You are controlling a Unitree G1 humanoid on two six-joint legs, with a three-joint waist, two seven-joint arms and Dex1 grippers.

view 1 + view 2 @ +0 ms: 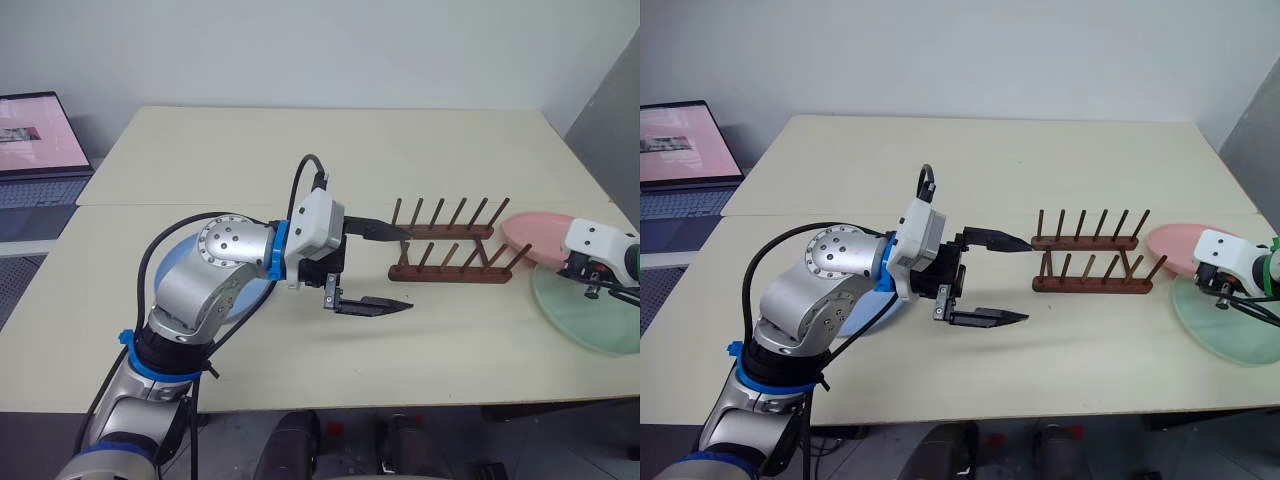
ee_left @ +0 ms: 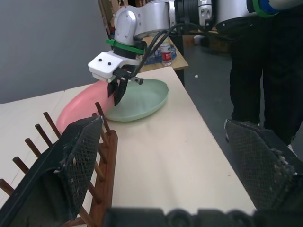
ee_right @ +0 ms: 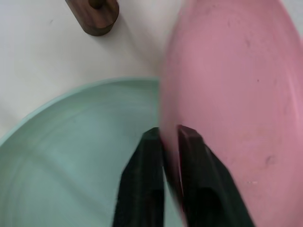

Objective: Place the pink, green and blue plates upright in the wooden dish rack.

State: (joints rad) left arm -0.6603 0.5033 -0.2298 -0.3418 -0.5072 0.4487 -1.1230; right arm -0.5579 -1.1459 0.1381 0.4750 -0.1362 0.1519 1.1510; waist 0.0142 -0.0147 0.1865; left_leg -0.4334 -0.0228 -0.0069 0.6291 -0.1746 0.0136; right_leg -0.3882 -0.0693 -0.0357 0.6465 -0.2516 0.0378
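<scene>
From the head views, the left gripper (image 1: pixel 385 270) hangs above the table (image 1: pixel 400 140) just short of the wooden dish rack (image 1: pixel 450 243), its 2 black fingers spread wide and grasping nothing. The blue plate (image 1: pixel 175 262) lies flat beneath that arm, largely hidden by it. At the table's right end, the right gripper (image 2: pixel 117 94) sits over the pink plate (image 1: pixel 530 235) and green plate (image 1: pixel 590 315).

The right wrist view adds what the head views cannot resolve: the fingers (image 3: pixel 142 184) are clenched on the pink plate's rim, 1 finger on each face. The left wrist view shows the pink plate tilted, its lower edge overlapping the green plate, which lies flat just past the rack's end.

Both plates are matte with plain rims. The rack's 2 rows of 6 pegs hold no plate. A laptop (image 1: pixel 35 160) stands open at far left.
</scene>
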